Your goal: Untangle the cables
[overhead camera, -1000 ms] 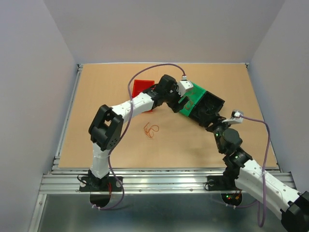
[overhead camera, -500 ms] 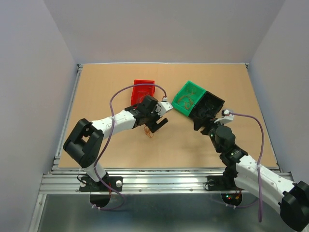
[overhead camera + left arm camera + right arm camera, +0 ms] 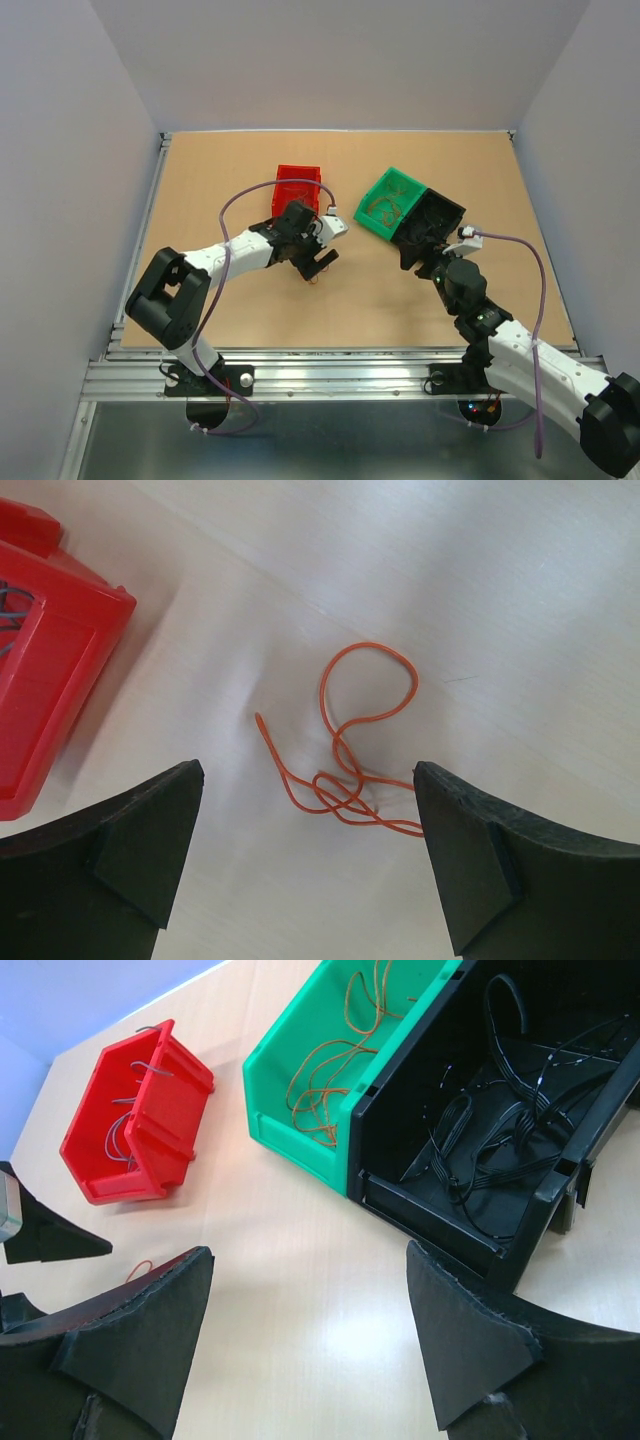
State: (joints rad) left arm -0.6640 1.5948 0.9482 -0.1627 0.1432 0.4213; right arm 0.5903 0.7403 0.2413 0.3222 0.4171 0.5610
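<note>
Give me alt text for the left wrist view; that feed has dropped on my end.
A thin orange cable lies in loose tangled loops on the pale wooden table, ungripped, between the wide-open black fingers of the left gripper. A corner of a red bin fills the left edge.

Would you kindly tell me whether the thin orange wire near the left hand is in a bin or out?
Out: the thin orange wire lies looped on the wooden table, beside the red plastic bin.
</note>
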